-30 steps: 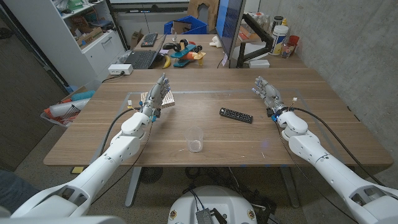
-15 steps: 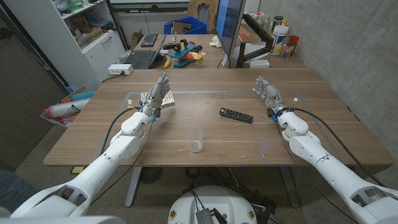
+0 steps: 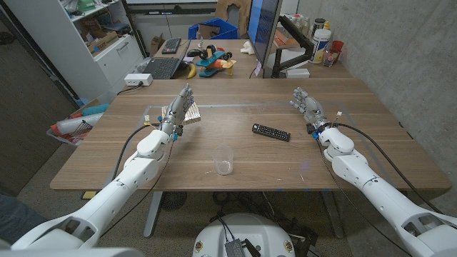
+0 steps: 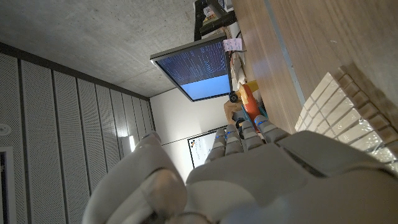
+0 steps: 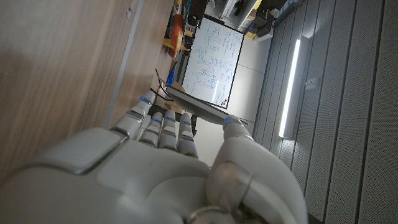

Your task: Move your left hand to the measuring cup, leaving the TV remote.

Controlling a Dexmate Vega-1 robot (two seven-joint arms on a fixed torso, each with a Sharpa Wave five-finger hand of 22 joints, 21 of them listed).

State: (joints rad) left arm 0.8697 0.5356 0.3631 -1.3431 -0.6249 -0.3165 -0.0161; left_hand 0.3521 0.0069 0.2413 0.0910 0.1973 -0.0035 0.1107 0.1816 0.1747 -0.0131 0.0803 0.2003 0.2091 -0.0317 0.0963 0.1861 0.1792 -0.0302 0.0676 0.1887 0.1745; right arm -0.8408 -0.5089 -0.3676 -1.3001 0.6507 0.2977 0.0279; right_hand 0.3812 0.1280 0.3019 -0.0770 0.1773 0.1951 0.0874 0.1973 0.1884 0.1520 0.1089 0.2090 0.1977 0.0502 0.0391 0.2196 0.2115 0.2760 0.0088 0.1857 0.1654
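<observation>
A clear measuring cup stands upright near the table's front middle. The black TV remote lies right of centre. My left hand is raised over the left part of the table, fingers apart and holding nothing, well back and left of the cup. It is next to a pale tiled block. In the left wrist view the palm side of my left hand shows with the tiled block beside it. My right hand is up at the right, open, a little right of the remote and apart from it; its palm side shows in the right wrist view.
A small white connector is on a wire at my right wrist. Behind the wooden table stands a second table with a monitor, a laptop, toys and bottles. White shelves stand at the back left.
My left forearm has drifted slightly to the left; the hand stays by the tiled block. The right arm, cup and remote have not moved.
</observation>
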